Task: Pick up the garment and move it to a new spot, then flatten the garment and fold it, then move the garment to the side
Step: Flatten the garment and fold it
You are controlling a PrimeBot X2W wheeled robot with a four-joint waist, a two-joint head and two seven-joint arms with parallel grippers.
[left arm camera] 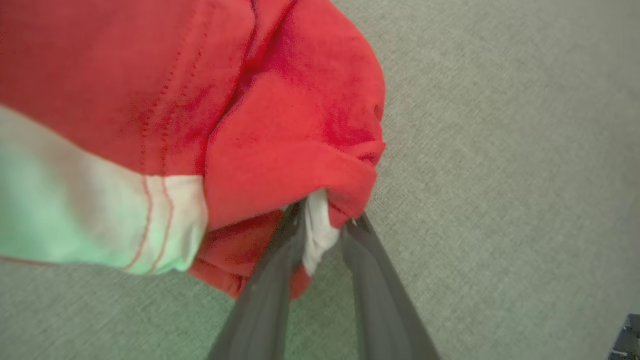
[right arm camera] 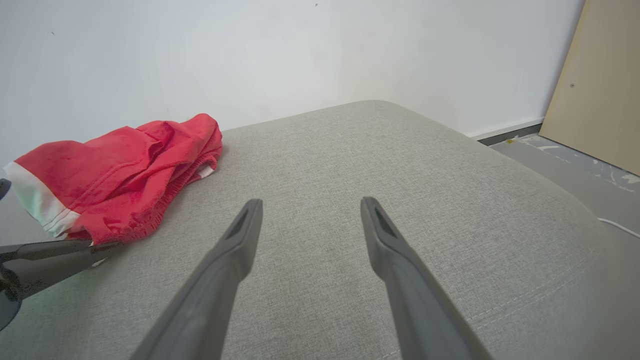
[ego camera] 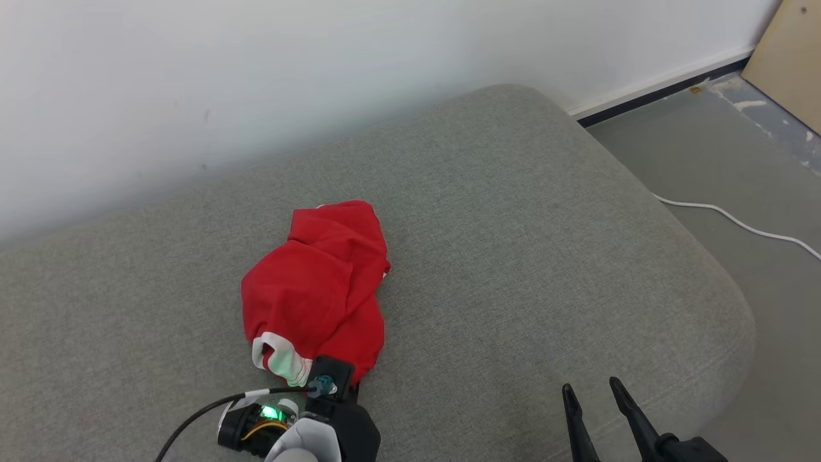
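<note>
A crumpled red garment with white trim lies on the grey cushion, left of its middle. My left gripper sits at the garment's near edge, its fingers hidden under the wrist. In the left wrist view the garment is close up, and the left gripper pinches a white fold under a red flap. My right gripper hovers open at the lower right, apart from the cloth. In the right wrist view the right gripper stands wide over bare cushion, with the garment to its left.
A white wall runs behind the cushion. The cushion's rounded edge drops to a grey floor on the right, where a white cable lies. A wooden board leans at the far right corner.
</note>
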